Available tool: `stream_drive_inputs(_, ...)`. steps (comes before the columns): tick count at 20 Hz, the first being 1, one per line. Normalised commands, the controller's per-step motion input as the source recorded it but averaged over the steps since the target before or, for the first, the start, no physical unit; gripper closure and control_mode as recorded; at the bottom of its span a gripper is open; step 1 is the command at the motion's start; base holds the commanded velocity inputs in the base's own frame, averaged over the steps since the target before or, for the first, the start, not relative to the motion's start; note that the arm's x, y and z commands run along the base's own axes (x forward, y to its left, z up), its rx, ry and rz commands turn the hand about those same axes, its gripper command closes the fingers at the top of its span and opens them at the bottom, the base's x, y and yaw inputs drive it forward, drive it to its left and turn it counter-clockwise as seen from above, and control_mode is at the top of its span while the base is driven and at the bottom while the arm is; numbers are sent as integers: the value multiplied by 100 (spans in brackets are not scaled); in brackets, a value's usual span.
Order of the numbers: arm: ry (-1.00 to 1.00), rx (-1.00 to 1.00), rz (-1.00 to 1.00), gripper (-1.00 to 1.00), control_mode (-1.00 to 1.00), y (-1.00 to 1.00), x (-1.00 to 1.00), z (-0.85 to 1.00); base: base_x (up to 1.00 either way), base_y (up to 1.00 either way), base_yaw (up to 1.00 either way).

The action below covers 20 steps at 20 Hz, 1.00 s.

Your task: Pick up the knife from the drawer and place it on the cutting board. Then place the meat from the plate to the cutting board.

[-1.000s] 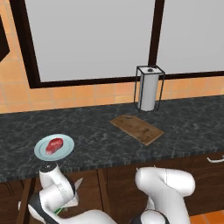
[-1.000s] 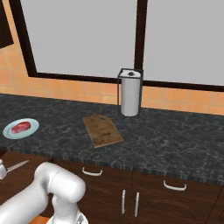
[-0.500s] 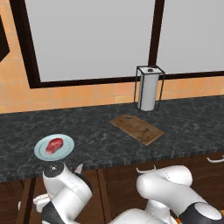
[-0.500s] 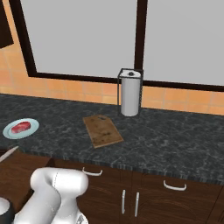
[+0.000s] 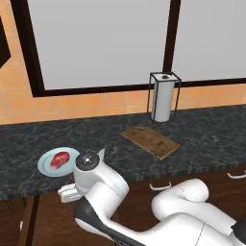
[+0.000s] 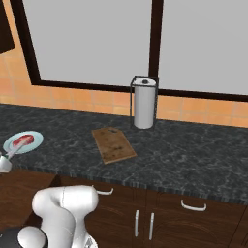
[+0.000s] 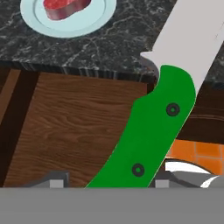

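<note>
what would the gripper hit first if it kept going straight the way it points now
Probably the dark counter's front edge. The knife it holds already reaches over it. The plate with the meat lies beyond. Depth is unclear.

1 knife [image 7: 153, 131], 1 plate [image 5: 48, 166], 1 meat [image 5: 60, 159], 1 cutting board [image 5: 150, 141]

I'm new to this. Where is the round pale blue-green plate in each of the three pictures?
Left base view: the round pale blue-green plate lies at the lower left, on the dark speckled counter.
Right base view: at the far left edge, halfway down.
Hand view: at the top left, partly cut off.
Shared landmark: the red raw steak lying on it.
</note>
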Motion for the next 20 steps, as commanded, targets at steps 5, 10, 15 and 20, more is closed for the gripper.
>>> stream_drive_inputs(5,12,-7,11,100,-100,-93,69,48,0,0,0)
stream_drive_inputs(10,13,-6,21,100,-100,-96,60,47,0,0,0)
stream_drive_inputs(15,3,-9,31,100,-100,-94,23,14,0,0,0)
stream_drive_inputs(20,0,-9,42,100,-100,-80,8,4,0,0,0)
